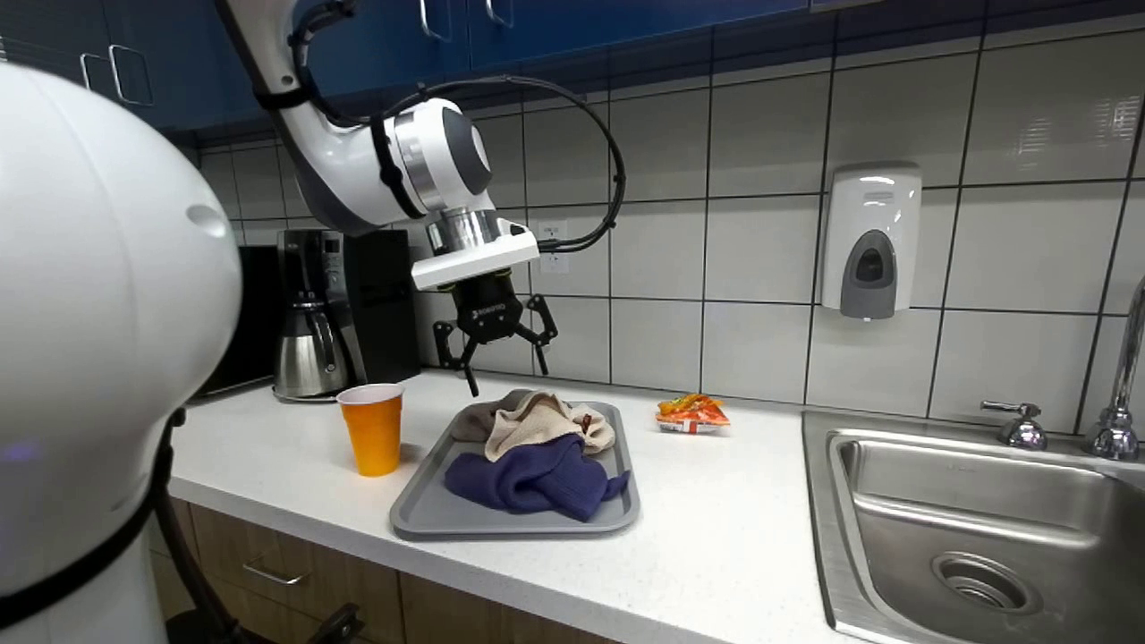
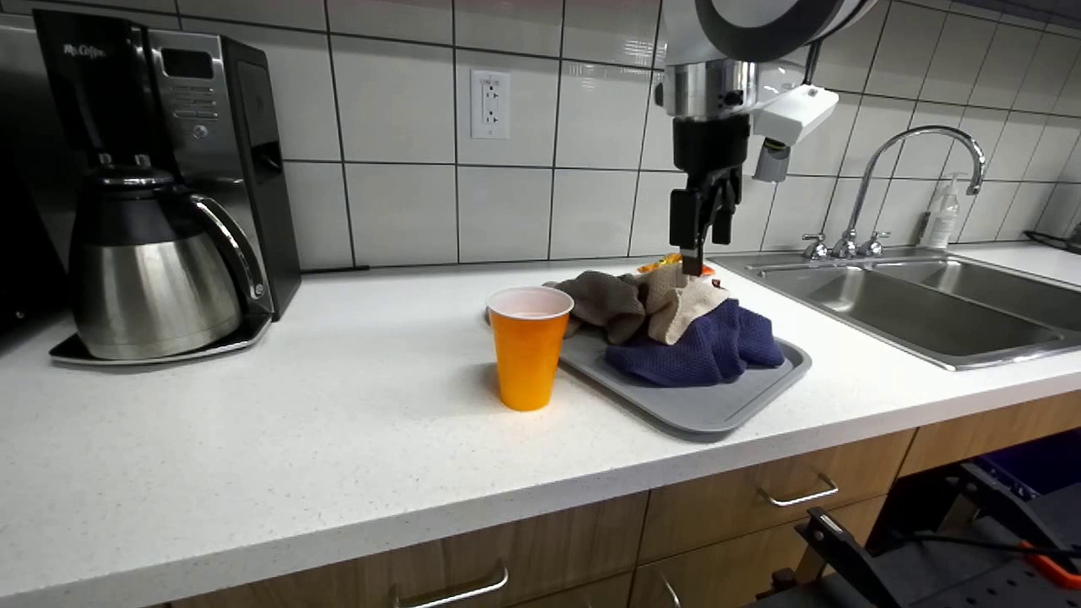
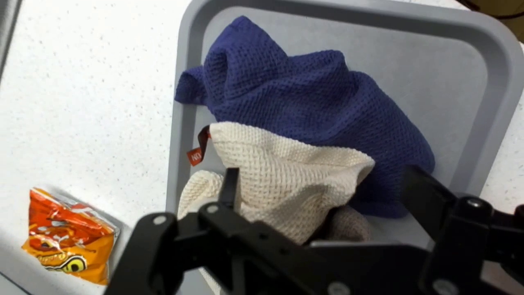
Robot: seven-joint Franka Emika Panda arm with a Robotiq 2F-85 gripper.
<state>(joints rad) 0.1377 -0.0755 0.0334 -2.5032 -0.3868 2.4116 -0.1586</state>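
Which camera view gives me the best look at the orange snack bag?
The wrist view: the snack bag looks largest there, its printed design showing. It's small in both exterior views, and in an exterior view the cloths hide most of it.

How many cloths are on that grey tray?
3: a textured cream cloth in the middle, a navy cloth partly beneath it, a grey-brown cloth beside the cream one; folds may hide more.
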